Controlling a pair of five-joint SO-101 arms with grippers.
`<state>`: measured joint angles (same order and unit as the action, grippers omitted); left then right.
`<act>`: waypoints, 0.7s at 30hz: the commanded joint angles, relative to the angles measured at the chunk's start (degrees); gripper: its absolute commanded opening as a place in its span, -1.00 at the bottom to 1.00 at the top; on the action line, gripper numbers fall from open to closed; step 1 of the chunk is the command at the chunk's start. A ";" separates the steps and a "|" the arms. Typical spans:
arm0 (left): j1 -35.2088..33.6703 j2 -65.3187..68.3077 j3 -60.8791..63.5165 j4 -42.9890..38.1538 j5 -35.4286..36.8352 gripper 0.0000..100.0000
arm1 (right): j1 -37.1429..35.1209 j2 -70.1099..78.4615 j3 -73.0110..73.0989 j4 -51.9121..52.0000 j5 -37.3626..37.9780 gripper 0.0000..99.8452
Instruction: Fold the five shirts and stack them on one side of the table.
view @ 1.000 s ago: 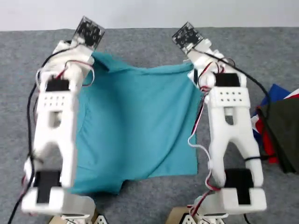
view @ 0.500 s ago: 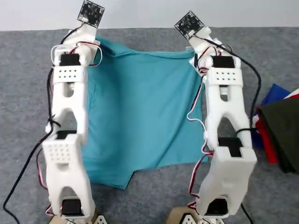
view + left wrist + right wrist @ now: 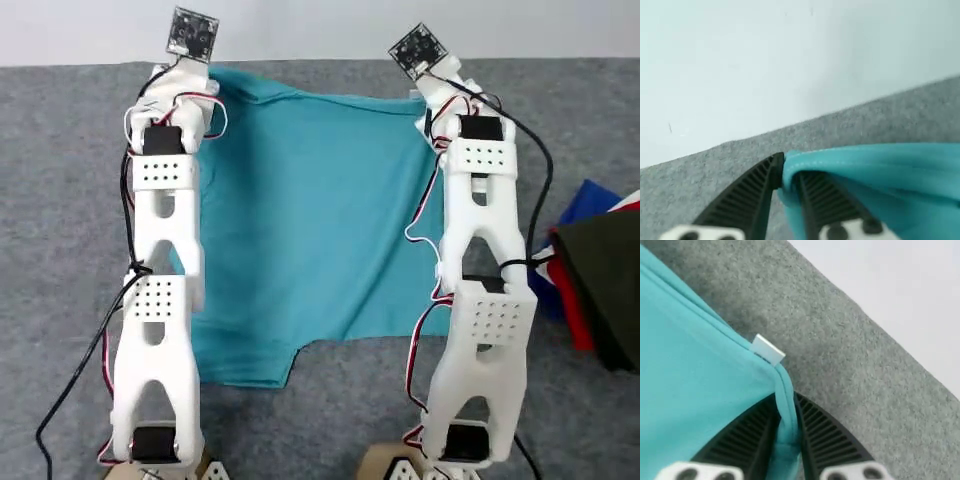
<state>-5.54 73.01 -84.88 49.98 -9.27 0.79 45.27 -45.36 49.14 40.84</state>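
Observation:
A teal shirt (image 3: 305, 210) lies spread on the grey table between my two arms, its far hem near the table's back edge. My left gripper (image 3: 785, 177) is shut on the teal shirt (image 3: 880, 175) at its far left corner, where the cloth folds over one of the black ribbed fingers (image 3: 822, 197). My right gripper (image 3: 787, 427) is shut on the teal shirt (image 3: 695, 390) at its far right corner, beside a small white tag (image 3: 767, 350). In the high view both arms stretch out over the shirt's side edges, the grippers hidden under the wrist cameras.
A pile of other shirts (image 3: 595, 280), dark green, red and blue, lies at the table's right edge. The white wall (image 3: 320, 30) rises just behind the table's far edge. Grey felt (image 3: 60, 200) shows on the left.
Both arms have stretched out toward the back of the table, pulling the teal shirt's far edge away and flattening the cloth.

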 commanded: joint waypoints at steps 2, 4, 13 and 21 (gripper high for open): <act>-0.70 -0.88 -3.74 -3.16 2.20 -0.99 | 1.63 -0.84 -5.27 0.22 -0.35 -0.98; -0.09 -0.88 -3.74 -2.99 2.20 -0.99 | 1.45 -0.84 -5.36 0.13 -0.26 -0.98; 0.97 -0.88 -3.74 18.20 -1.32 -0.99 | 1.27 -0.31 -4.92 10.07 3.43 -0.98; 1.05 -0.97 -8.57 41.41 -10.73 -0.99 | 1.01 -0.22 -5.27 22.64 6.42 -0.98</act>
<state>-4.75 73.01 -88.75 83.47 -16.22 0.88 46.07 -47.65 68.57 45.85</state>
